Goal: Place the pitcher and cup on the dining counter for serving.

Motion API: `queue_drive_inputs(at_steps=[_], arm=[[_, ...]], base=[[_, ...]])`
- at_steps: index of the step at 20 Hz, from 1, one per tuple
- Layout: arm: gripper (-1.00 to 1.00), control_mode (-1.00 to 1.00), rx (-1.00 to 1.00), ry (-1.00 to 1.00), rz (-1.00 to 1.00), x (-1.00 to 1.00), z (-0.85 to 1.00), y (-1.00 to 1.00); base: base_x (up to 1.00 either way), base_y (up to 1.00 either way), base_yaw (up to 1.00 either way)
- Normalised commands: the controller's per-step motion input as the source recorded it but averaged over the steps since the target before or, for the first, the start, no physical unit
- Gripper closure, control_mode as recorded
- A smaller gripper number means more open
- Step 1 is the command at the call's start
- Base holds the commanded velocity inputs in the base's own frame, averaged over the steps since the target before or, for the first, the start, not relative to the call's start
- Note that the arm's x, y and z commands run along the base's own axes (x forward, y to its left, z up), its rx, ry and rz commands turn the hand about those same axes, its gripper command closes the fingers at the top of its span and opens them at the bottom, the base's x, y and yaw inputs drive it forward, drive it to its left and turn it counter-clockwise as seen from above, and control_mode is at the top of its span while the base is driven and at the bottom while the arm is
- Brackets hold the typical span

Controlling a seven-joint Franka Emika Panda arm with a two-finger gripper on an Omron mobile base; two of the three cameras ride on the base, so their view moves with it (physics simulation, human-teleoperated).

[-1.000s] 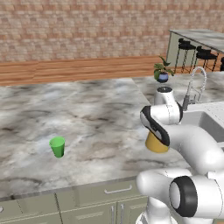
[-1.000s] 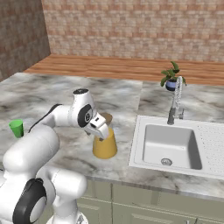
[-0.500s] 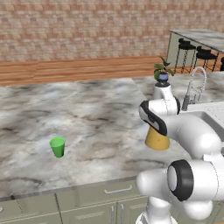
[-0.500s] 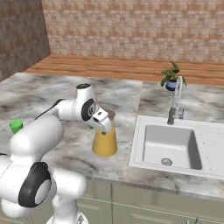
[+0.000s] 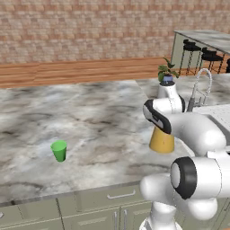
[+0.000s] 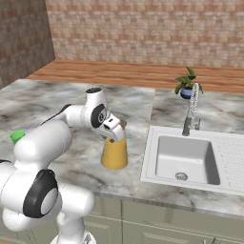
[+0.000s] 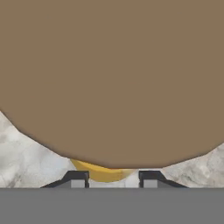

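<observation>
Hand view: pitcher [image 7: 103, 171] top hides most; jaws at rim, grip unclear. Cup [image 5: 59, 150] half-hidden behind arm.

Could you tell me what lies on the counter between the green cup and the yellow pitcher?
Nothing: in the left base view, only bare marbled counter separates the cup from the pitcher.

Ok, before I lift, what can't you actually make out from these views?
- Pincer contact with the pitcher: hand view shows mostly the tan rim, so the grip is unclear.
- Pitcher top: left base view, hidden by the arm.
- Cup: right base view, partly behind the arm.
- Dining counter: left base view, cut off by the edge.
</observation>
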Motion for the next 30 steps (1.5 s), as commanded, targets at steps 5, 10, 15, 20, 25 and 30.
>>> queue_drive_inputs(at_steps=[5, 10, 15, 20, 25, 30], arm=[[1.00, -1.00, 0.00, -0.05, 0.00, -0.09, 0.00, 0.00], [1.00, -1.00, -0.04, -0.28, 0.00, -0.36, 0.15, 0.11], [1.00, -1.00, -0.14, -0.48, 0.00, -0.44, 0.36, 0.26], [1.00, -1.00, -0.13, -0.43, 0.00, -0.33, 0.79, 0.21], [1.00, -1.00, -0.02, -0.12, 0.01, -0.34, 1.00, 0.00], [1.00, -1.00, 0.00, 0.04, 0.12, -0.31, 1.00, 0.00]], base=[[0.00, 0.00, 0.00], [0.00, 0.00, 0.00], [0.00, 0.00, 0.00], [0.00, 0.00, 0.00], [0.00, 0.00, 0.00], [0.00, 0.00, 0.00]])
